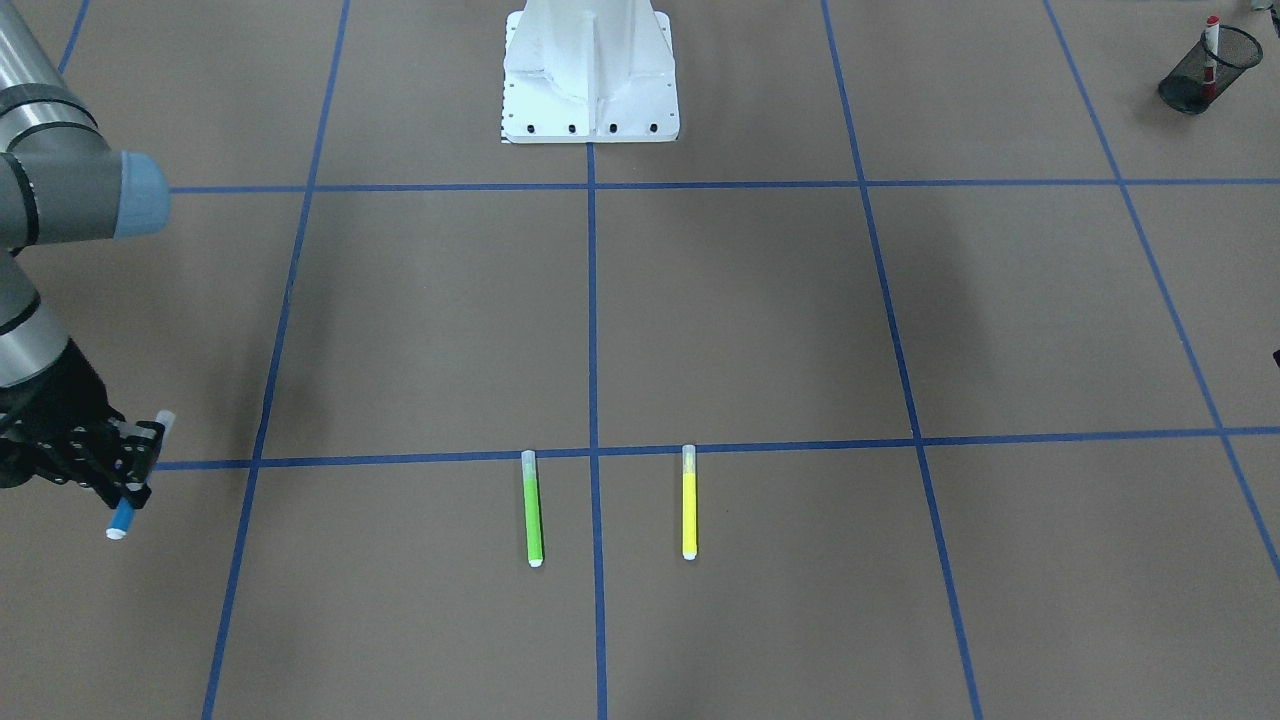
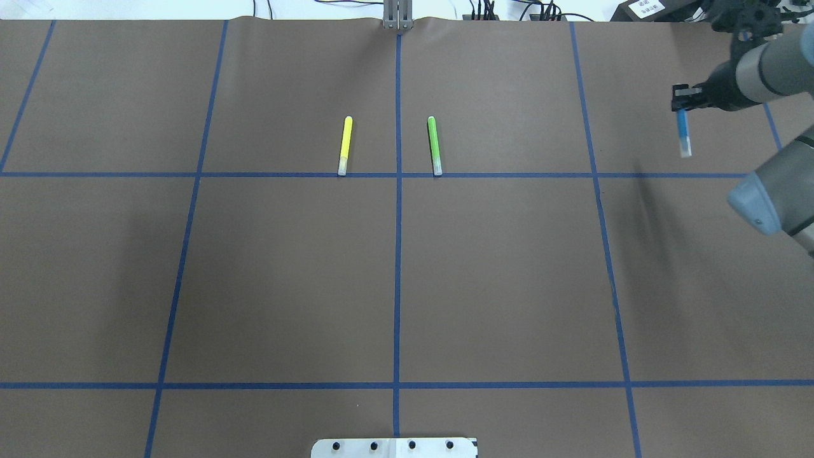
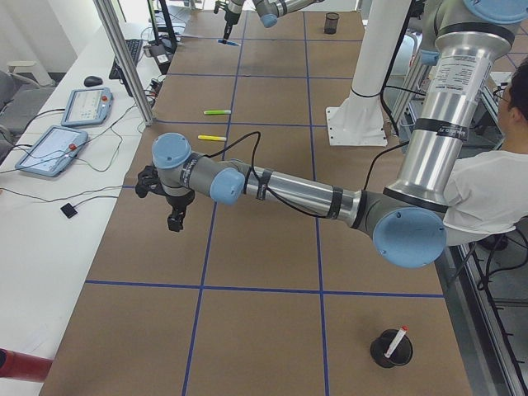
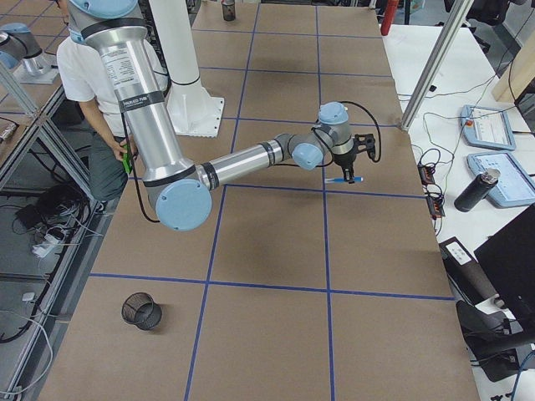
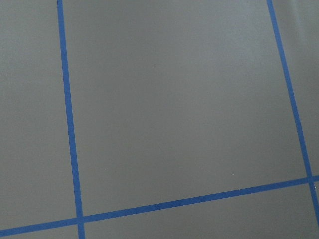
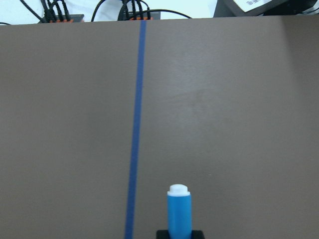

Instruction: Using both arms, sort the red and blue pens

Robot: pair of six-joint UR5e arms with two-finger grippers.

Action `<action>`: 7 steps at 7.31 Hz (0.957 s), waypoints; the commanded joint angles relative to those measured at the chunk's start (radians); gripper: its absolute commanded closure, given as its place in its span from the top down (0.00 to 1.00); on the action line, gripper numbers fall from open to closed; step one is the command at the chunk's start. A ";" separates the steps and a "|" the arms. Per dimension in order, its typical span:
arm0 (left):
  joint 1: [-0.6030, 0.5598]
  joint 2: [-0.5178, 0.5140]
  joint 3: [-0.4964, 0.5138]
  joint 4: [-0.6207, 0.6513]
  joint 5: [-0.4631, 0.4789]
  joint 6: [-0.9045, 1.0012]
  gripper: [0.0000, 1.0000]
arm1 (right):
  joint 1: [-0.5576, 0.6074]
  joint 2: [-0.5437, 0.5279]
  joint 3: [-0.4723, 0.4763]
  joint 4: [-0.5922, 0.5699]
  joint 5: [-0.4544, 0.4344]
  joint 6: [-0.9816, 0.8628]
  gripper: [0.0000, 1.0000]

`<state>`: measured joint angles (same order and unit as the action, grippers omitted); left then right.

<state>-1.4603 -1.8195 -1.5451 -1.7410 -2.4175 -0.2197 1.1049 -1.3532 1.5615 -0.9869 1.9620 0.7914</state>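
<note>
The blue pen [image 2: 683, 133] hangs above the table's far right square, with my right gripper [image 2: 682, 105] shut on its upper part. Its blue barrel and white end [image 6: 178, 211] poke out above the fingers in the right wrist view. From the front, the same pen [image 1: 122, 518] sits at the left edge in that gripper [image 1: 140, 465]. The red pen [image 1: 1210, 50] stands in a black mesh cup [image 1: 1195, 75] on my left side. My left gripper [image 3: 175, 221] hovers over bare table with nothing seen in it. It shows only in the exterior left view, so I cannot tell its state.
A green marker [image 2: 434, 145] and a yellow marker [image 2: 344, 145] lie parallel on either side of the centre tape line. A second black mesh cup [image 4: 140, 311] stands near the table's right end. A person sits behind the white pedestal [image 1: 590, 75].
</note>
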 commanded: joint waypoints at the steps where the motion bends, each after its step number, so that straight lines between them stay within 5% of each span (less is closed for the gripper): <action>1: 0.000 -0.003 0.000 0.000 0.000 -0.001 0.99 | 0.094 -0.160 0.000 0.204 0.094 -0.047 0.00; 4: 0.000 -0.006 0.000 0.002 0.000 -0.004 0.99 | 0.333 -0.439 0.017 0.555 0.277 -0.095 0.00; 7: -0.002 -0.004 -0.001 0.003 -0.002 -0.006 0.99 | 0.553 -0.743 0.120 0.713 0.262 -0.096 0.00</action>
<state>-1.4609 -1.8254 -1.5445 -1.7385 -2.4179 -0.2249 1.5765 -1.9888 1.6560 -0.3325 2.2339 0.6957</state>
